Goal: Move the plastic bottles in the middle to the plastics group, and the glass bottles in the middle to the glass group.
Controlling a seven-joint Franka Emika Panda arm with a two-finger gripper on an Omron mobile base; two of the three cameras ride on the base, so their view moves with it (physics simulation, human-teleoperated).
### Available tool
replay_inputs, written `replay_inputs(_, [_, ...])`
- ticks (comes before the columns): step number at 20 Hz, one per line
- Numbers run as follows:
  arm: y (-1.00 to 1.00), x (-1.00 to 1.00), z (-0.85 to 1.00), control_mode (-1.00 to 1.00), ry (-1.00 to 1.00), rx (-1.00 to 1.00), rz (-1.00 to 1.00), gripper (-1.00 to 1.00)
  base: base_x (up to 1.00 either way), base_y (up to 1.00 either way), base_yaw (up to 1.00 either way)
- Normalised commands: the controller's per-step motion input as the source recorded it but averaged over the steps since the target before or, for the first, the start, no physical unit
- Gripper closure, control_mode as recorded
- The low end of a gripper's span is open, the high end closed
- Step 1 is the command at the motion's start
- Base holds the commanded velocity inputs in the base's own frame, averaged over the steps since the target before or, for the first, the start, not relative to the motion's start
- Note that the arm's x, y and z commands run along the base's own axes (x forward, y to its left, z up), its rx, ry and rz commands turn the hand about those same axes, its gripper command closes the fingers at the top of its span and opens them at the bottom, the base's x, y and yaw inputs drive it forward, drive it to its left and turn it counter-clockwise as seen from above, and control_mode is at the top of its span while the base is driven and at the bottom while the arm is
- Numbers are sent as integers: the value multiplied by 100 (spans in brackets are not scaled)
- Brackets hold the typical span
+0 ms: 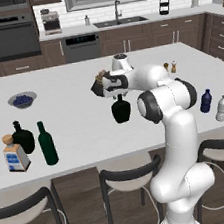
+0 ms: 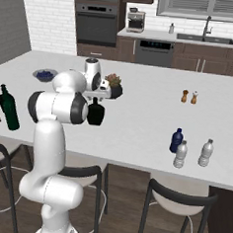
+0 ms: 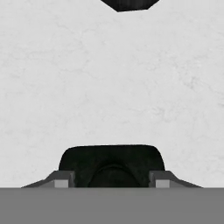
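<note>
So the black flask [image 1: 121,110] sat mid-frame in the left base view, on the white island counter [image 1: 70,89], with the gripper [image 3: 113,181] parked right over its neck. In the hand view the two fingertips [image 3: 61,180] flanked the flask's round dark top near the bottom edge, but whether they'd actually pinched the neck yet, I couldn't tell. My take: get a square, centered squeeze on the neck before lifting, then carry it upright toward the lower left, where the other black flask [image 1: 22,137], cork-stoppered bottle [image 1: 15,155] and green bottle [image 1: 47,144] stood.
</note>
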Motion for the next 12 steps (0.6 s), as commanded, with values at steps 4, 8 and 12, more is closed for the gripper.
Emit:
replay_inputs(4, [-1,1,0,-100,0,0,0,100,0,0,0])
replay_inputs(8, [0,0,0,-100,5,0,0,100,0,0,0])
replay_inputs(12, [0,-17,16,-100,6,8,0,100,0,0,0])
